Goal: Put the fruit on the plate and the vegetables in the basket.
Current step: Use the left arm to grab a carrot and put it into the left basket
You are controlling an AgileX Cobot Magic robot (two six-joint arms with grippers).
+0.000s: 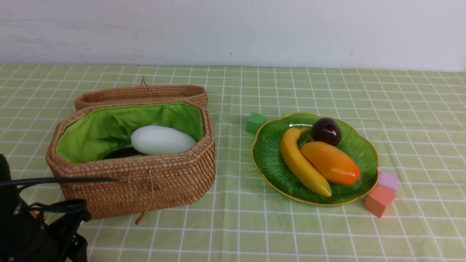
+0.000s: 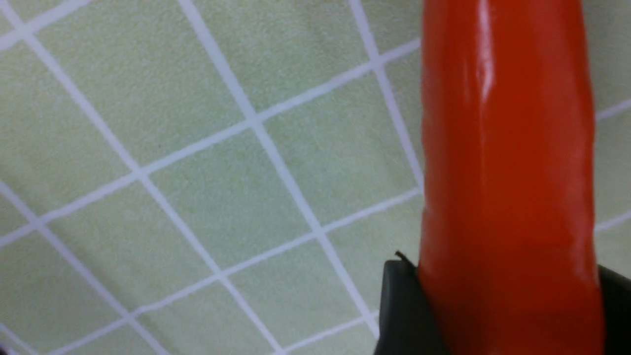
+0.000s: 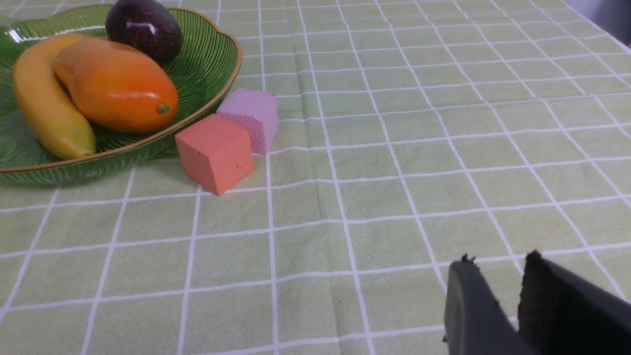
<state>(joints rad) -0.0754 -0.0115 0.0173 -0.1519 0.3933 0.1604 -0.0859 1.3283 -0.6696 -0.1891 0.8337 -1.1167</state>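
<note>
A: Over at 3 o'clock, the ribbed green glass plate already has the yellow banana, fat orange fruit and round dark purple fruit.

B: Yep. Left gripper is clamped on the glossy orange-red carrot above the bench. Next I'd guess: carry it into the woven rattan basket at 9 o'clock, beside the white oval vegetable. Right gripper is empty, jaws slightly apart.

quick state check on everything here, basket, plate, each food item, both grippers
basket: lid open
white vegetable: in basket
eggplant: in basket, mostly hidden
carrot: held by left gripper above the cloth
plate: holds banana, orange-yellow fruit, purple fruit
right gripper: fingers slightly apart, empty
</note>
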